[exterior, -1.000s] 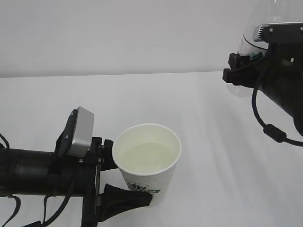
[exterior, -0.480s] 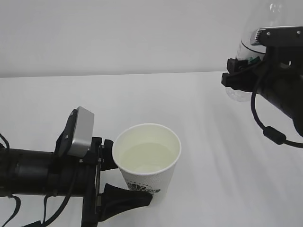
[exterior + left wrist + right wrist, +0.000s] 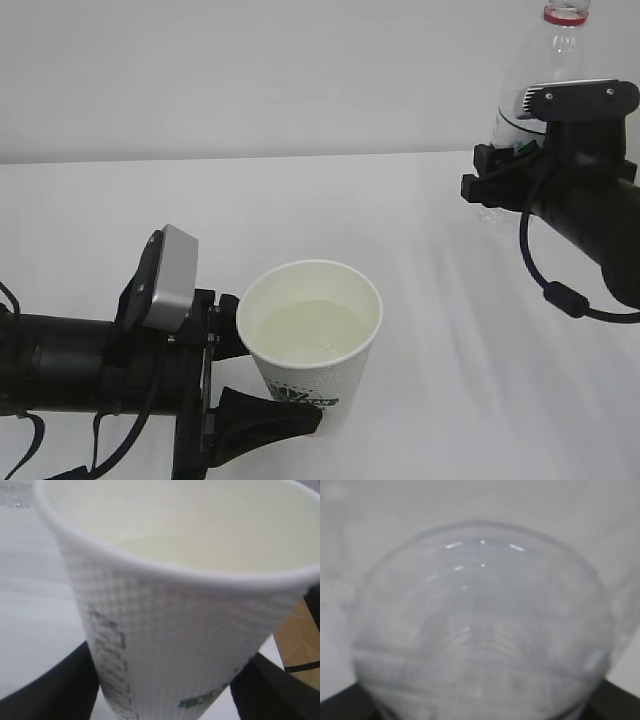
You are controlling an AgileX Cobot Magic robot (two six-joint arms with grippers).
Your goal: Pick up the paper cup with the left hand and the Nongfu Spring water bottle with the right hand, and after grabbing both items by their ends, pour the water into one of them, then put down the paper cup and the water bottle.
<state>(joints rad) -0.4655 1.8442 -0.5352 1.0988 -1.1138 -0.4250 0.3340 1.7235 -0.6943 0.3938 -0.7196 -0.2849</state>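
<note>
The paper cup (image 3: 322,372) is white with green print and stands upright at the lower middle. Pale water (image 3: 310,335) lies inside it. My left gripper (image 3: 256,385) is shut on the cup's lower part, one black finger on each side. The left wrist view shows the cup (image 3: 175,630) filling the frame, water (image 3: 200,550) inside, and the fingers (image 3: 45,690) flanking its base. At the upper right, my right gripper (image 3: 492,186) is shut on the bottom end of the clear Nongfu Spring water bottle (image 3: 535,60), held upright with its red neck ring on top. The bottle (image 3: 480,630) blurs the right wrist view.
A white table (image 3: 420,300) runs back to a plain white wall (image 3: 250,70). A black cable (image 3: 560,295) hangs from the right arm. A strip of wood-coloured floor (image 3: 300,645) shows past the table edge in the left wrist view.
The right arm has come down and slightly left with the bottle, bringing its red neck ring into view at the top. The left arm and the cup have stayed still.
</note>
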